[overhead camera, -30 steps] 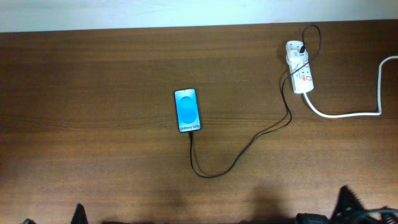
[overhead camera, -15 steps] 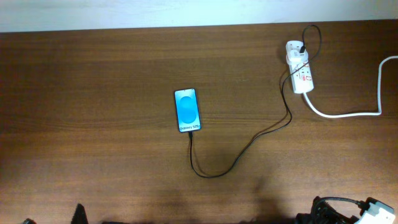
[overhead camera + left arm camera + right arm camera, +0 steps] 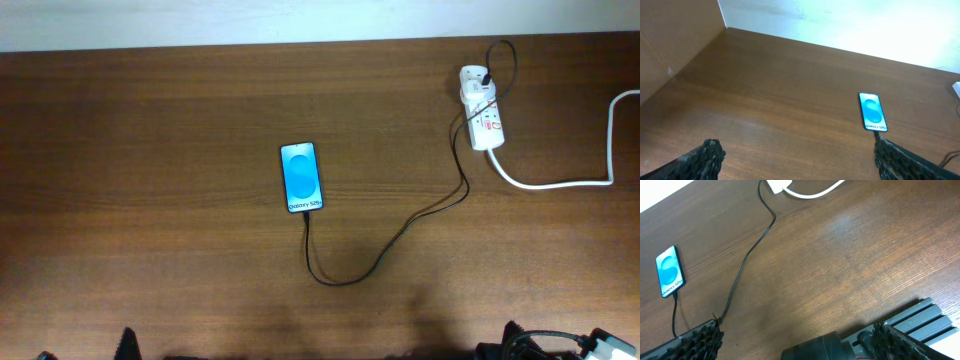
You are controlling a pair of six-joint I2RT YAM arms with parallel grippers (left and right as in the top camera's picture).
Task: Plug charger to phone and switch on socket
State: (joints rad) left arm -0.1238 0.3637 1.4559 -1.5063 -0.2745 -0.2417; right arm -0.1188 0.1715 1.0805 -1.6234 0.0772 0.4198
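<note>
I see both arms raised at the near edge of the table (image 3: 150, 150), well apart from everything I need. The left gripper (image 3: 800, 161) stands spread wide with nothing between its fingers (image 3: 710, 156), and the right gripper (image 3: 797, 339) is spread just as wide, also holding nothing.

The phone (image 3: 302, 177) lies flat near the middle of the table, screen up and lit blue, its "Galaxy" end toward me. In the left wrist view it sits ahead and off to the right, just above the right-hand finger. In the right wrist view it sits ahead and far to the left.

The charger (image 3: 400, 235) meets the phone's near end, loops toward me, then runs diagonally up to the socket (image 3: 481, 120) at the far right. I cannot tell whether the tip is fully seated. The socket lies far ahead of the right gripper, only its corner showing at the top of that wrist view, and its thick white cord (image 3: 560, 183) trails off to the right
</note>
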